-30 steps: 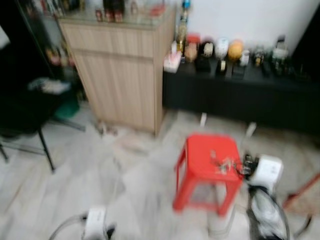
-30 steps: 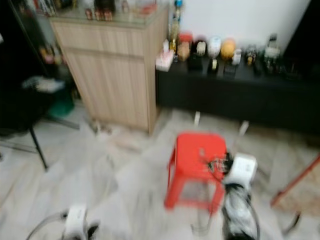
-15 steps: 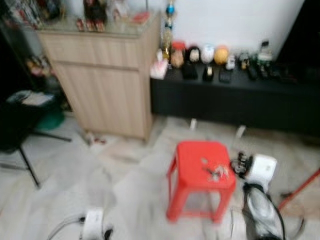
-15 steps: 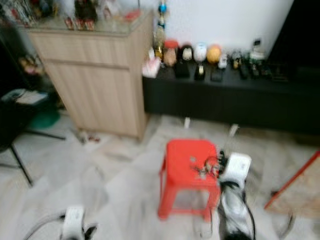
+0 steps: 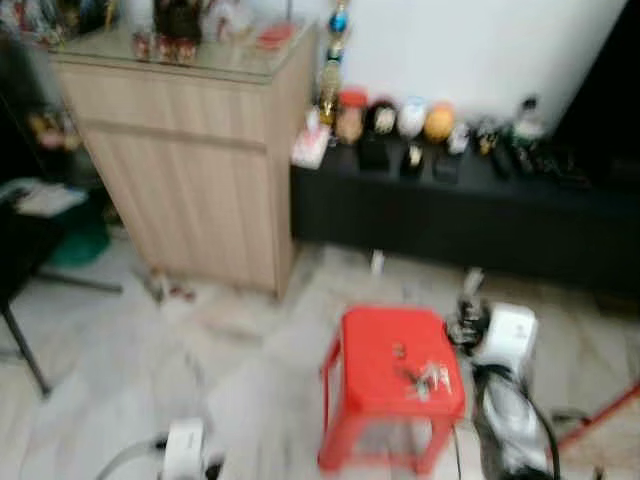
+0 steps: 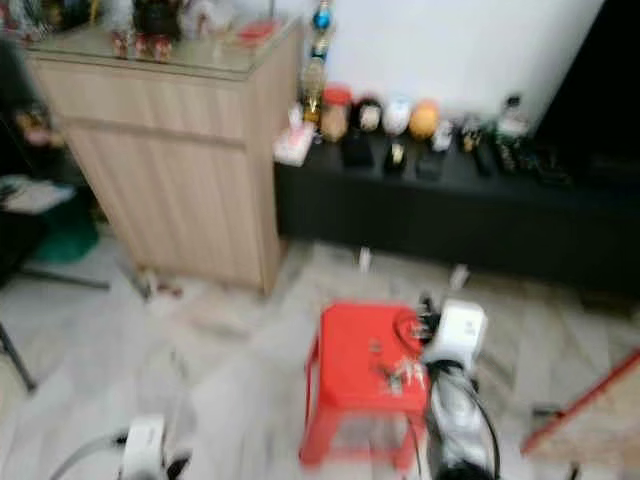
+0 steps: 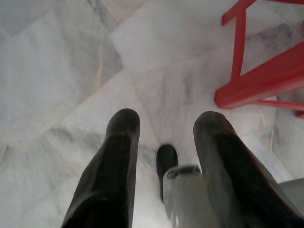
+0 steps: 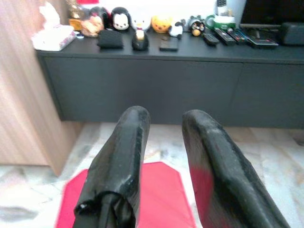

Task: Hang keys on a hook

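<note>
Keys [image 5: 425, 378] lie loose on the seat of the red plastic stool [image 5: 372, 345], low and within reach, and no hook can be made out. The right gripper [image 8: 161, 137], fingers apart and empty, is poised above the stool's rear edge, pointing nearly level towards the black cabinet. The left gripper [image 7: 164, 137], also apart, hangs idle over the marble floor [image 5: 120, 340].

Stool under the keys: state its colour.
Red. The stool shows best in the left eye view, keys lying on top.
</note>
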Motion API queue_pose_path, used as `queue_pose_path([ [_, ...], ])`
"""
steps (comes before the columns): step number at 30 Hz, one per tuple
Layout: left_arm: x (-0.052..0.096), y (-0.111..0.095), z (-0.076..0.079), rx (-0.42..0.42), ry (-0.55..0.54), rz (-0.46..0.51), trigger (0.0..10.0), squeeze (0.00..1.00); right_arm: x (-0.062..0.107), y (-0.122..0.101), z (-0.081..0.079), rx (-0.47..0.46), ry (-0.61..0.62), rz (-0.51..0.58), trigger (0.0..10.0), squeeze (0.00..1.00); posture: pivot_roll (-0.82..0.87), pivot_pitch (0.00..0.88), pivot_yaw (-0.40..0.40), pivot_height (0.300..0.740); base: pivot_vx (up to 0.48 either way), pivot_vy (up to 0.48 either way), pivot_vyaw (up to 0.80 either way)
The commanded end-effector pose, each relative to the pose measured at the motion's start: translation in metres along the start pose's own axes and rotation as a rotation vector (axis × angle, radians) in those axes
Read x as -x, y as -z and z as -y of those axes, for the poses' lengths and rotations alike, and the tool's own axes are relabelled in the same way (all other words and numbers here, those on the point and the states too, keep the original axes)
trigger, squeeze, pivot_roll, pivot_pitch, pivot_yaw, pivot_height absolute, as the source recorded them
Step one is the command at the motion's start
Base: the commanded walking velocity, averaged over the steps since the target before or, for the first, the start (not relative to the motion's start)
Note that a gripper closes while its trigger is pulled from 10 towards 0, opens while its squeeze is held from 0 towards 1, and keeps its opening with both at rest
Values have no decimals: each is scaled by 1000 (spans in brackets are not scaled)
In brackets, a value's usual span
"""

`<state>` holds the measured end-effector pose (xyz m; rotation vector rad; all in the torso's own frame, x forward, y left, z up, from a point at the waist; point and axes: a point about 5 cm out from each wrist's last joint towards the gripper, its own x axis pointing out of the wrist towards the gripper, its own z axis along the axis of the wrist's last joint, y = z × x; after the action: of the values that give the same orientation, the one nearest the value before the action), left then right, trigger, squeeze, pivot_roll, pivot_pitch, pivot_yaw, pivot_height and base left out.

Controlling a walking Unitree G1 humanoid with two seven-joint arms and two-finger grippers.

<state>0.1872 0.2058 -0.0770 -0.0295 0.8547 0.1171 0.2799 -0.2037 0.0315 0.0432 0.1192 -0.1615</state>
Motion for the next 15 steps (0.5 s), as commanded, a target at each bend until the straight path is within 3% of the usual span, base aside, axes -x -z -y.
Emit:
queue_pose_path([
  [1,1,8,10,35,8,-24,10000,0,0,-2,10,16,17,-5,10000,0,-37,0,-58,740,0,0,0],
  [11,2,10,17,93,-29,11,10000,0,-9,-10,2,31,-25,16,10000,0,8,0,-63,740,0,0,0],
  [15,2,7,13,90,-60,30,10000,0,-11,-12,-14,68,-97,29,10000,0,26,0,-64,740,0,0,0],
])
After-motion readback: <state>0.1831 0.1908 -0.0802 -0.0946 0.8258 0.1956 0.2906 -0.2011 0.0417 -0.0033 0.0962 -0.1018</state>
